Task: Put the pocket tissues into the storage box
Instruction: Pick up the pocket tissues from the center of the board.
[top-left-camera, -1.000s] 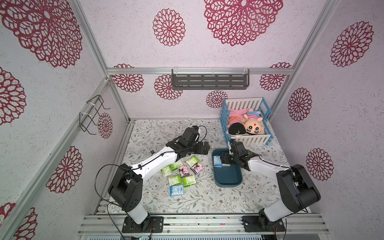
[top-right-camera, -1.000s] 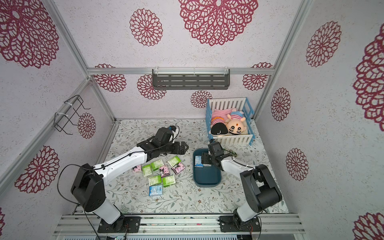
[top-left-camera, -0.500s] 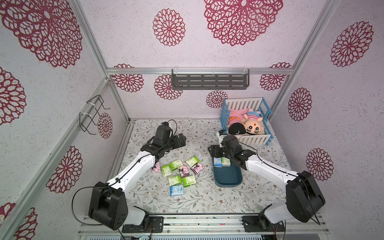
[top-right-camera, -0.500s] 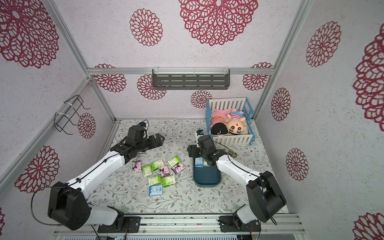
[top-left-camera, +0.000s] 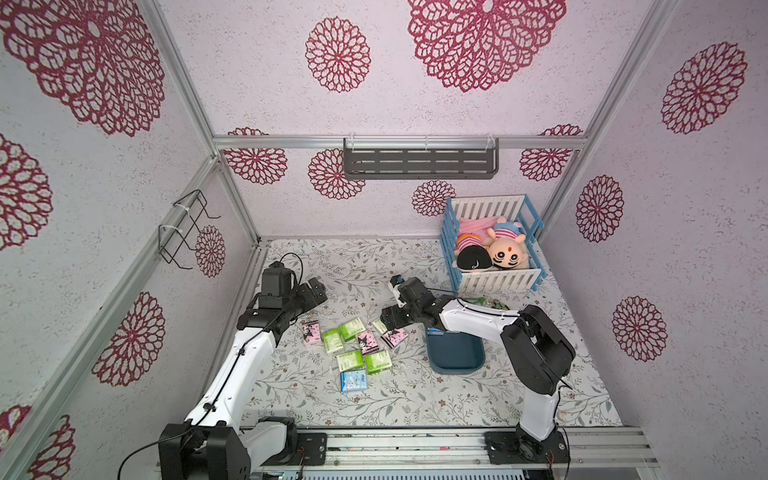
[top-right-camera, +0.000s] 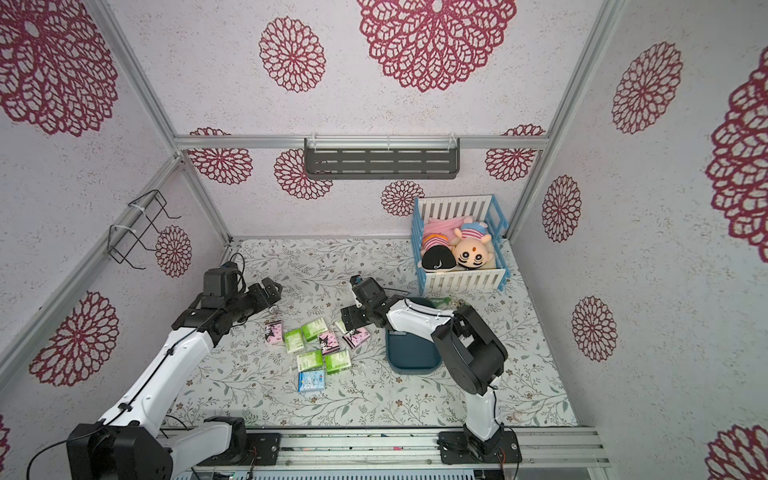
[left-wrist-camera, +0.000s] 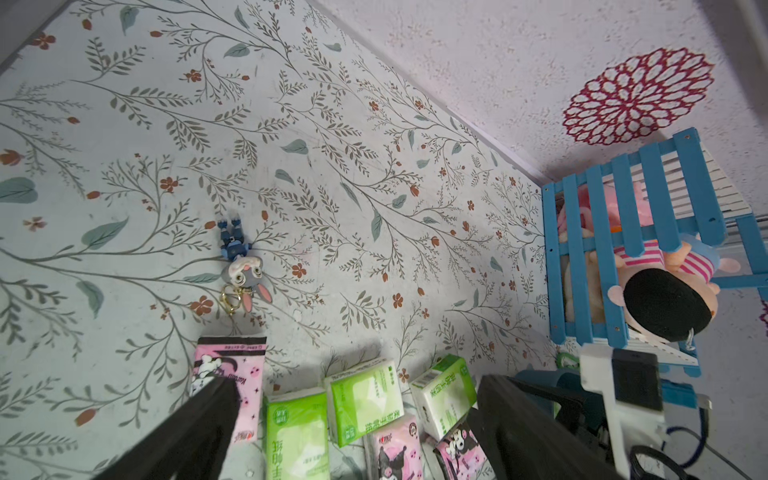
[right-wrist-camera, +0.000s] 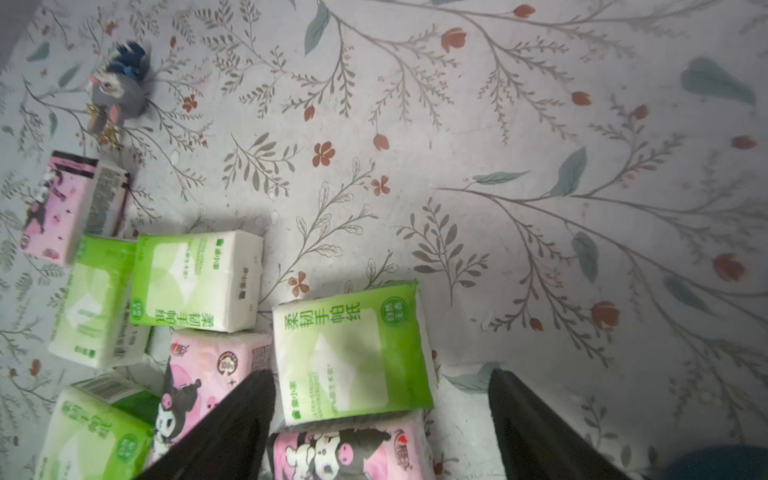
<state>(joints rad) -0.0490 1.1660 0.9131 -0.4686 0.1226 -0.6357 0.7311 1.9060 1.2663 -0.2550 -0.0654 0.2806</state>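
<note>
Right wrist: end effector (right-wrist-camera: 380, 376) agape, empty

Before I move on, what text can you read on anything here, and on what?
"柔韧手帕纸": on the green pack, right wrist view.
"Kuromi": on the pink pack, left wrist view, partly hidden.
Fine print on all packs and everything on the blue pack: too small or blurred to read.
</note>
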